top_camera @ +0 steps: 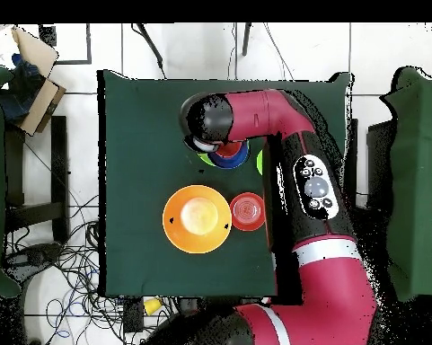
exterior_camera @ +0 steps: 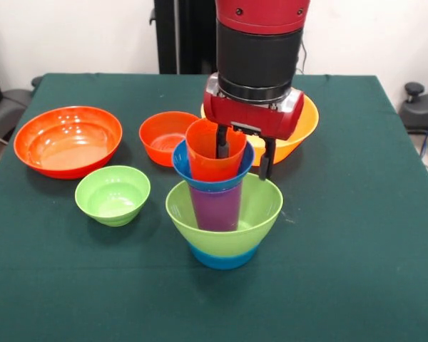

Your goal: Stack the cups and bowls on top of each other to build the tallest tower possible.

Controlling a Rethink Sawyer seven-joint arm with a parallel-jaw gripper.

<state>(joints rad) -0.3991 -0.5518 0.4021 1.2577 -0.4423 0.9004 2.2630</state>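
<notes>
Nearest cam, front view: tower [exterior_camera: 223, 214] is sitting w/ green bowl [exterior_camera: 253, 214] on blue base, purple cup [exterior_camera: 215, 208] inside, dark blue bowl [exterior_camera: 189, 171] above, orange-red cup [exterior_camera: 208, 160] topping it. Gripper [exterior_camera: 244, 155] is straddling that cup's rim, jaws parted, one finger inside, one outside. Overhead view: arm [top_camera: 291, 135] is covering the tower; yellow-orange bowl [top_camera: 197, 218] prob. just beside the red one [top_camera: 247, 211].
</notes>
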